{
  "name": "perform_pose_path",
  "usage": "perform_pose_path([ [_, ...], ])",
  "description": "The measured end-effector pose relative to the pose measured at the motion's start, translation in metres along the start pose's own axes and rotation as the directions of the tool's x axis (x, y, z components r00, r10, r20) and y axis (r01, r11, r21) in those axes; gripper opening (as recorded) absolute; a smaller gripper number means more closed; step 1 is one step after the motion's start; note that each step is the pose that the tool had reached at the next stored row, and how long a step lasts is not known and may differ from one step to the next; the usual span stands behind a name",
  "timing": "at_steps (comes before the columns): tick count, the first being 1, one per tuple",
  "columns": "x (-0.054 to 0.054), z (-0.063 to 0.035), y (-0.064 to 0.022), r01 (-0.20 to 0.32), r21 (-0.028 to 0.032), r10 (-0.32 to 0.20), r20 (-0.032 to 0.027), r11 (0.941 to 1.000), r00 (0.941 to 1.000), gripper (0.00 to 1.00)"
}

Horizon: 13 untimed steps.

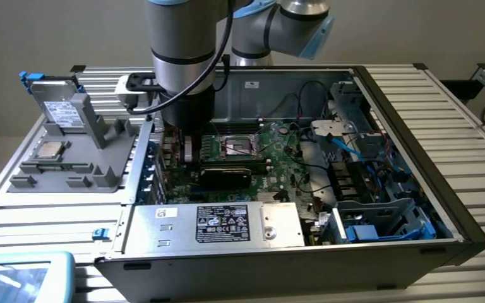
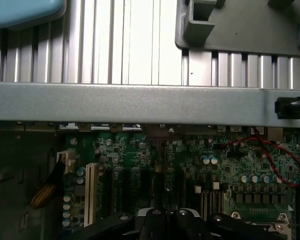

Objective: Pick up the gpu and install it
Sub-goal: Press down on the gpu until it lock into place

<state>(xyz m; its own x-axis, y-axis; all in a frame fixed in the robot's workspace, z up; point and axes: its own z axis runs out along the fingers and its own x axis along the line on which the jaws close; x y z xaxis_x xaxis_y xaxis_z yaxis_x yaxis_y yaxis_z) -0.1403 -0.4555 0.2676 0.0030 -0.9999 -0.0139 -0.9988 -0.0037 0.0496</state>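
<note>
The claw is closed, its two dark fingertips pressed together low over the green motherboard and its row of card slots. Whether the tips pinch anything I cannot tell. In the exterior view the arm reaches down into the open computer case, and the gpu, showing its black cooler block, sits on the motherboard just at the arm's lower end, toward four o'clock from it. At six o'clock from the gpu lies a silver box bearing a black label with white print too fine to read. Outside the case, at nine o'clock, a grey rack holds a drive with a pale, unreadable label.
</note>
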Motion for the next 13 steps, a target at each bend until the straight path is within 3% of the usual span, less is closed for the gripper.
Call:
perform_pose_path([
  [13,0.0001,0.0044,-0.0002,0.000,-0.0100,0.000,0.0000,0.9999,1.0000,0.12],
])
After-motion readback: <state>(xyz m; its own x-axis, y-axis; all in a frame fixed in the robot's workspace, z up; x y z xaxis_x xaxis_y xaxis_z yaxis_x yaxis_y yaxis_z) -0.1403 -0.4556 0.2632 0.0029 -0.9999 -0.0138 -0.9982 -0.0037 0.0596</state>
